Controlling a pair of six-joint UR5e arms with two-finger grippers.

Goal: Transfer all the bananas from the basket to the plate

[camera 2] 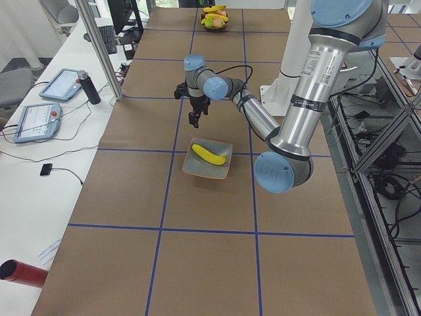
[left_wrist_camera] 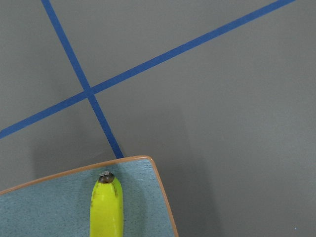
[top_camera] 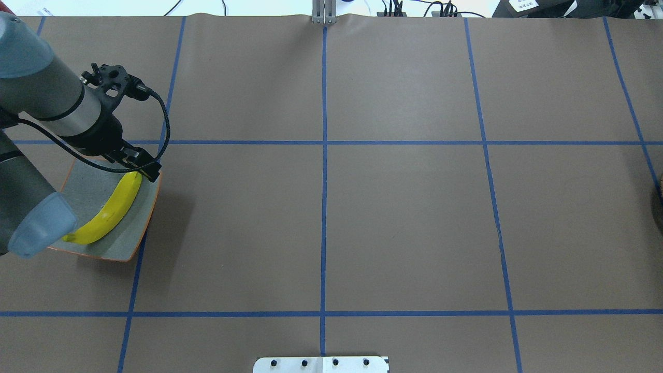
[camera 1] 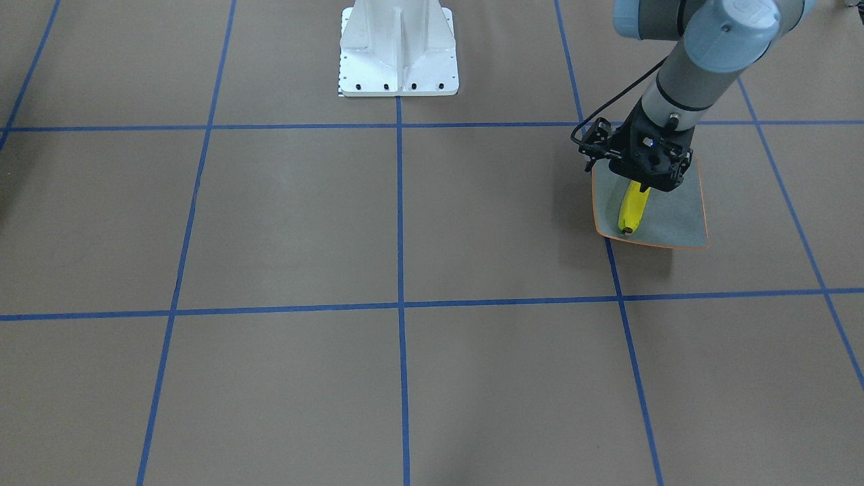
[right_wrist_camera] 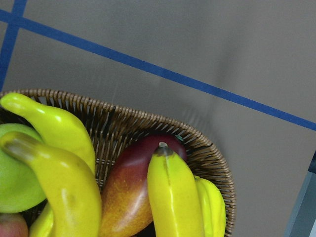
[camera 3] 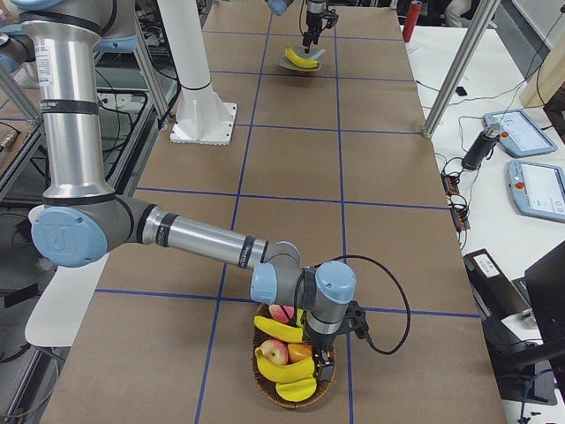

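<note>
One yellow banana (top_camera: pixel 111 210) lies free on the grey-blue, orange-rimmed plate (top_camera: pixel 93 181), its dark tip near a plate corner (left_wrist_camera: pixel 106 212). My left gripper (top_camera: pixel 147 173) hovers above the plate's far edge; in the left side view it hangs clear of the banana (camera 2: pixel 209 155), and its jaws look open and empty. Far along the table, the wicker basket (camera 3: pixel 265 389) holds more bananas (right_wrist_camera: pixel 173 197) among other fruit. My right gripper (camera 3: pixel 322 358) sits low over the basket. The right side view shows its fingers, and it is open.
A green apple (right_wrist_camera: pixel 15 173) and a red mango (right_wrist_camera: pixel 128 187) share the basket. The white robot base (camera 1: pixel 398 54) stands at the table's robot side. A metal post (camera 2: pixel 99 52) and tablets (camera 2: pixel 36 122) stand beside the table.
</note>
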